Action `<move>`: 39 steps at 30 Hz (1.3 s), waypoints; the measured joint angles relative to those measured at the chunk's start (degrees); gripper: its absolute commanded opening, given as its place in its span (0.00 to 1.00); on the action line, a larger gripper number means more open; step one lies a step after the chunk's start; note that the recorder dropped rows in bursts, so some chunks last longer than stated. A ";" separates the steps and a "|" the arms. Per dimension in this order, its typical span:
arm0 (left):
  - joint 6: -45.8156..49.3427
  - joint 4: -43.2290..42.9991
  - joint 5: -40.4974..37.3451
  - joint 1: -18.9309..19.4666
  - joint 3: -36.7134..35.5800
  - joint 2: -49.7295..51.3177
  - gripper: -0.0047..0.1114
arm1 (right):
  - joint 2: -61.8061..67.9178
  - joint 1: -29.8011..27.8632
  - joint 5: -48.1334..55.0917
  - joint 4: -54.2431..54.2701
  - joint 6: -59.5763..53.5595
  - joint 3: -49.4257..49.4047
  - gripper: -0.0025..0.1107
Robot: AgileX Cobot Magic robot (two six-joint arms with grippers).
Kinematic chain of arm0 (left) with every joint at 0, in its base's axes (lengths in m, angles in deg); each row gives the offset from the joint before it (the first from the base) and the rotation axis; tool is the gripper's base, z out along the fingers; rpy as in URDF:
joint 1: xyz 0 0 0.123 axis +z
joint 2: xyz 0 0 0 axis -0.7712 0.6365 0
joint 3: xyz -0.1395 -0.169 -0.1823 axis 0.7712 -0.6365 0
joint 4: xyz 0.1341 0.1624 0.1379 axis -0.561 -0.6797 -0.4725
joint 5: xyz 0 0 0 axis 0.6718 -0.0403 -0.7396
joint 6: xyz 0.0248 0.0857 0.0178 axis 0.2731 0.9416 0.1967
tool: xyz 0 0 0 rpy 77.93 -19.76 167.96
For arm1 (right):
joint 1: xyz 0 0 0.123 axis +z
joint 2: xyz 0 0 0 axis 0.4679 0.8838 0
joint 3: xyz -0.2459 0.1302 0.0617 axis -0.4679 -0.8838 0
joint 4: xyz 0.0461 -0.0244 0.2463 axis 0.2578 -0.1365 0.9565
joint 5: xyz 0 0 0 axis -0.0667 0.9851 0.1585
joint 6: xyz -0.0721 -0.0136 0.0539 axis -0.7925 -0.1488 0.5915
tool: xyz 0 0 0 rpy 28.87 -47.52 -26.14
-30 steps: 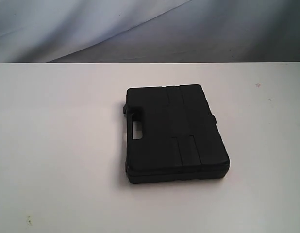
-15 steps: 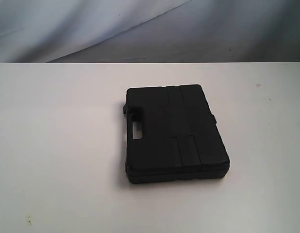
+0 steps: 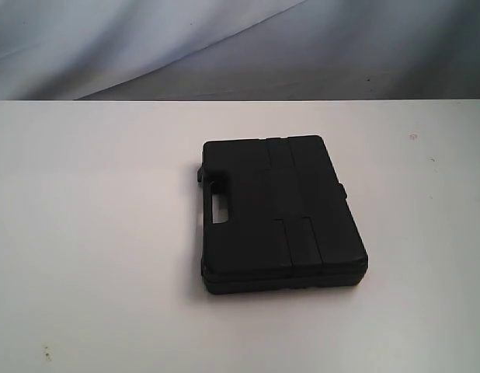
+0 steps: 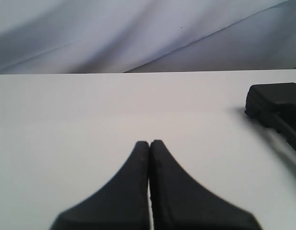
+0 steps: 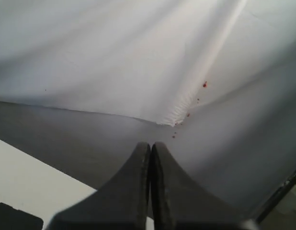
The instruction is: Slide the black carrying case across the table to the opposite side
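The black carrying case lies flat on the white table, a little right of the middle in the exterior view, its handle cut-out facing left. No arm shows in that view. In the left wrist view my left gripper is shut with nothing in it, well above bare table, and a corner of the case shows off to one side, well apart from the fingertips. My right gripper is shut and empty too, pointing at the backdrop; a dark corner by the table edge may be the case.
A draped grey-white cloth backdrop hangs behind the table's far edge. It carries small red specks in the right wrist view. A dark stand leg shows at that view's edge.
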 measured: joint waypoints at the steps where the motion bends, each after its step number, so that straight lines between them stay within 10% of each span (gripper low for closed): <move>1: 0.00 0.00 0.00 0.00 0.00 0.00 0.04 | -0.95 -2.13 -0.40 3.32 -2.46 0.00 0.02; 19: 0.00 0.00 0.00 0.00 0.00 0.00 0.04 | -16.02 -27.87 -46.38 45.17 -33.80 -25.87 0.02; 39: 0.00 0.00 0.00 0.00 0.00 0.00 0.04 | -39.43 -31.25 -58.05 67.15 -50.32 -54.52 0.02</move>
